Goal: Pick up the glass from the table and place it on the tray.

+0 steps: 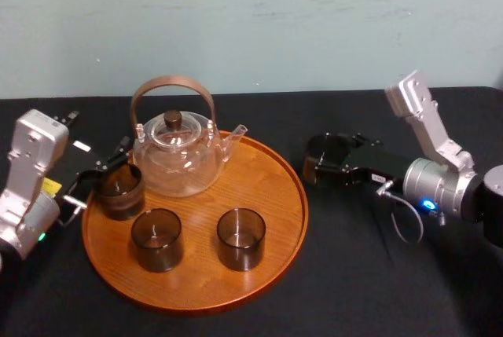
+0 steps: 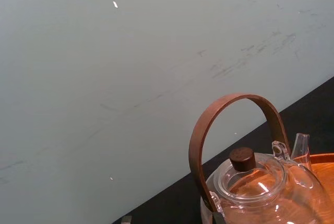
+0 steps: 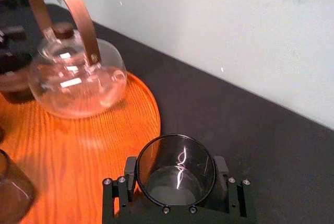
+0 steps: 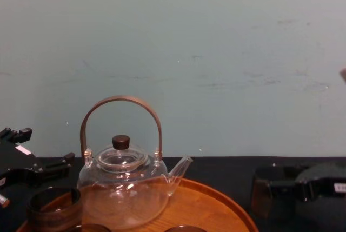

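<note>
clamping a dark glass (image 3: pixel 176 174), our right gripper (image 1: pixel 326 160) sits just right of the tray (image 1: pixel 271 188); at the tray's left edge, our left gripper is open.

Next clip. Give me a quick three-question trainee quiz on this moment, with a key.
1. How many glasses stand on the tray with the teapot?
2. True or false: the glass in the right gripper already stands on the tray.
3. Where is the left gripper? A) at the tray's left edge, by a glass; B) above the teapot's handle; C) beside the right gripper.

Key: 1) three. 2) False: it is off the tray's right side, over the black table. 3) A.
</note>
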`<control>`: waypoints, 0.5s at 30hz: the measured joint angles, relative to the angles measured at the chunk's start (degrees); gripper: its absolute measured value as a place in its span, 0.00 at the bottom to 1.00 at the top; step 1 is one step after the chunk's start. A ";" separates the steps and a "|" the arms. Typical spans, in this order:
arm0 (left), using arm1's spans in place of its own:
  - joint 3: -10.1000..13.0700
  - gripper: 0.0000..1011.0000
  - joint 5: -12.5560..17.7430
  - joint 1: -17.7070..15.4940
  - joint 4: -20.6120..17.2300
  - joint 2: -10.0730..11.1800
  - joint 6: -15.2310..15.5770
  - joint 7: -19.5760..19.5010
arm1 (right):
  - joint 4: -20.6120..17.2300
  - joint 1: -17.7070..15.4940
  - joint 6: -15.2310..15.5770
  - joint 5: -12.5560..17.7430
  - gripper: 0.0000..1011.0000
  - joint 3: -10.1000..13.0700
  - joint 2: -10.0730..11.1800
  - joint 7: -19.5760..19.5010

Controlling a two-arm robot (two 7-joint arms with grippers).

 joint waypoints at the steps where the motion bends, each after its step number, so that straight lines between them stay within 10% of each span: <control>1: 0.00 0.99 0.00 0.00 0.00 0.00 0.00 0.00 | -0.53 -0.15 0.03 0.18 0.89 0.13 0.18 0.05; 15: 0.00 0.99 0.00 0.00 0.00 0.00 0.00 0.00 | -9.73 -0.72 -0.04 2.99 0.89 0.64 3.31 1.44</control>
